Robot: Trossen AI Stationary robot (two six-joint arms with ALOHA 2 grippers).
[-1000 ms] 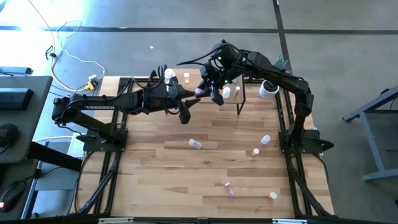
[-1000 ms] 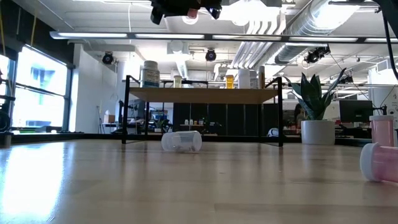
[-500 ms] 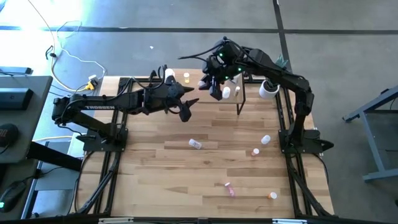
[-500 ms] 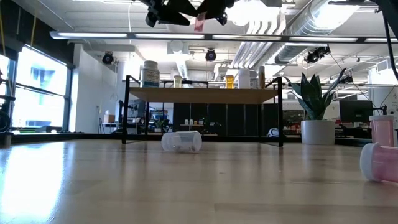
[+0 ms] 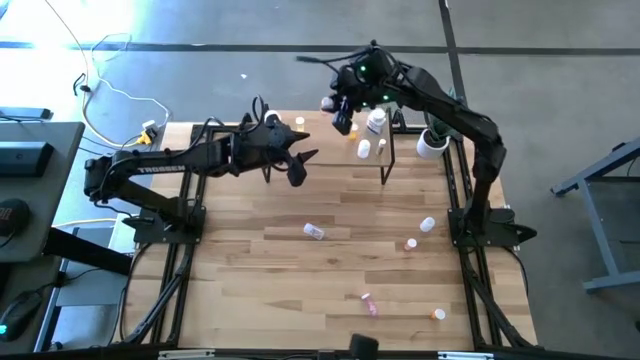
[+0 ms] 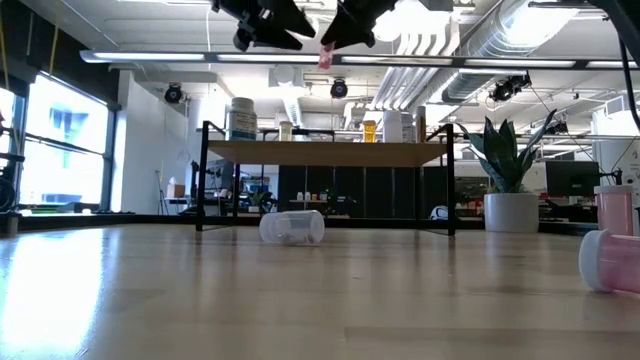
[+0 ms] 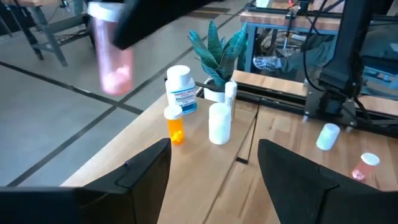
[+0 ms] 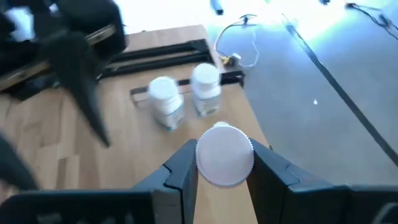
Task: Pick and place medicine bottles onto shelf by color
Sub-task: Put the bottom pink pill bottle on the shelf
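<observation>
Pink bottle point(image 6: 324, 56) in right fingers point(image 8: 177, 169), seemingly

wooden table point(image 5: 250, 260) — scattered bottles point(image 5: 314, 231)

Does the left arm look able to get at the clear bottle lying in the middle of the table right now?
Probably yes: the left end effector is open and empty, with only bare table between it and the clear bottle.

Right hand point(image 8: 224, 171) at bottom centre, fingers point(image 8: 183, 168) clamped on bottle with white cap point(image 8: 224, 155), cap facing camera. Above it, centre frame, two white-capped bottles point(image 8: 166, 102) point(image 8: 206, 90) upright side by side on wooden surface point(image 8: 56, 168). Upper left: other arm's dark hand point(image 8: 78, 68), blurred. Grey floor point(image 8: 323, 106) at right.
</observation>
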